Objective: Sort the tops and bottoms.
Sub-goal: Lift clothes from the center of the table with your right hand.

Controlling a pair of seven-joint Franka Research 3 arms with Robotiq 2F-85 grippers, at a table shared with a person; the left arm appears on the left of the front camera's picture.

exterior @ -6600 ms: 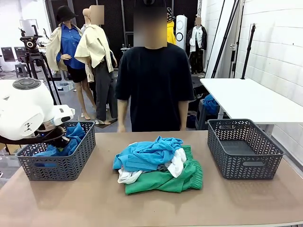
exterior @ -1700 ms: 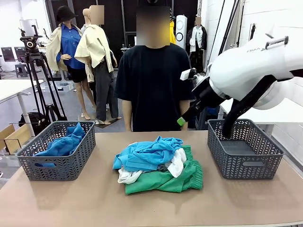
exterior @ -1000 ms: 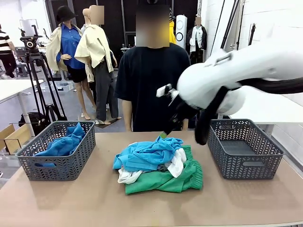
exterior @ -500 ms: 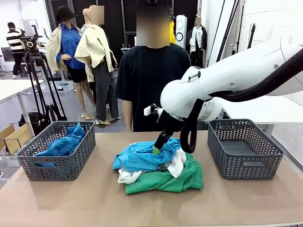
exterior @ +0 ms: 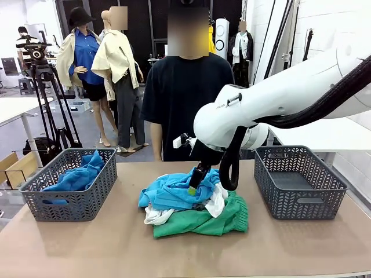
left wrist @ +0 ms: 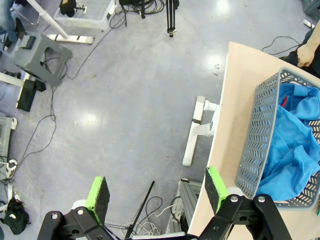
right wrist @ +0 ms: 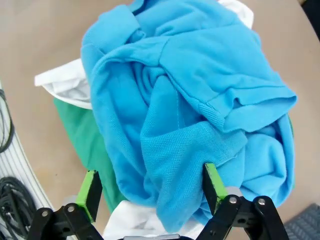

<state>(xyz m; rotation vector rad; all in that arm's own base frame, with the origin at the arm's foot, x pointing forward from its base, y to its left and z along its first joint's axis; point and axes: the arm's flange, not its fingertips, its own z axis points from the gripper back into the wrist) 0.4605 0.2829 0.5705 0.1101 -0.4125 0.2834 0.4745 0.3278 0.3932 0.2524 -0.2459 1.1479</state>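
Mid-table lies a pile of clothes: a bright blue top [exterior: 174,190] over a white top [exterior: 218,200], with the green bottoms [exterior: 203,223] underneath. My right gripper [exterior: 193,184] reaches down from the right onto the blue top. In the right wrist view it stands open [right wrist: 151,187], its fingers straddling a fold of the blue top [right wrist: 185,100], beside the white top [right wrist: 65,82] and green bottoms [right wrist: 82,135]. Another blue top [exterior: 75,176] lies in the left basket [exterior: 69,202]. My left gripper [left wrist: 156,191] hangs open over the floor beside that basket [left wrist: 262,130].
An empty grey basket [exterior: 298,182] stands at the table's right. A person in a black shirt [exterior: 188,104] stands at the far edge behind the pile. Bare tabletop [exterior: 116,249] lies in front of the pile. Cables and a tripod sit on the floor left of the table.
My right arm has swung left from beyond the right basket and come down onto the pile, its open fingers now at the blue top. The clothes have not moved.
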